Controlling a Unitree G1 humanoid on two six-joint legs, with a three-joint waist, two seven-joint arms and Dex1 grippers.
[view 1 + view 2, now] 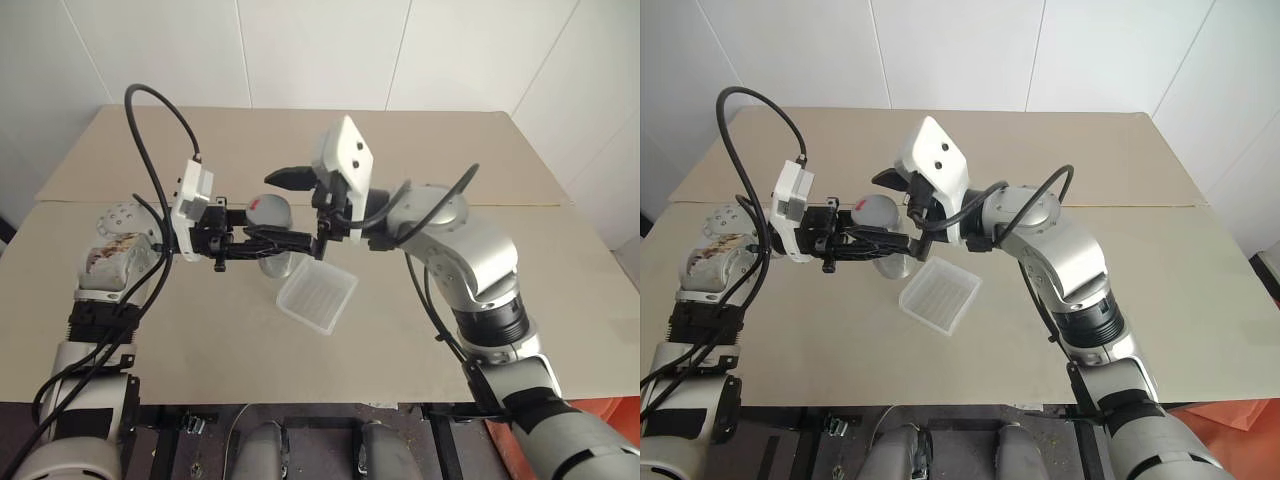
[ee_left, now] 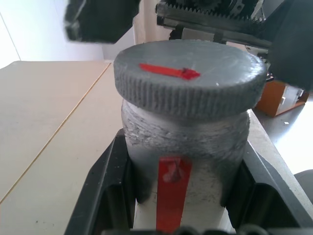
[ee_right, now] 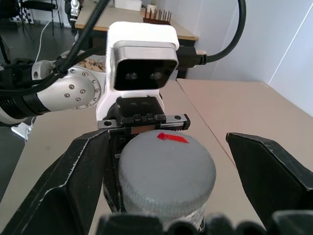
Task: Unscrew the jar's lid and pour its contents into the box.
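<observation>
My left gripper (image 1: 262,243) is shut on the jar (image 2: 186,147), holding it upright above the table; its fingers (image 2: 105,191) clamp the wall on both sides. The grey lid (image 3: 166,169), with its red mark, sits on top of the jar. My right gripper (image 3: 168,161) stands open around the lid, and its fingers (image 3: 73,181) are clear of the rim on either side. The whitish ribbed box (image 1: 317,296) lies on the table just below and to the right of the jar. The contents are hidden behind the jar's wall.
The beige table (image 1: 480,160) has a seam line across its middle and bare surface on both sides and behind the arms. Its front edge (image 1: 330,403) runs well below the box. Black cables (image 1: 150,150) loop above my left wrist.
</observation>
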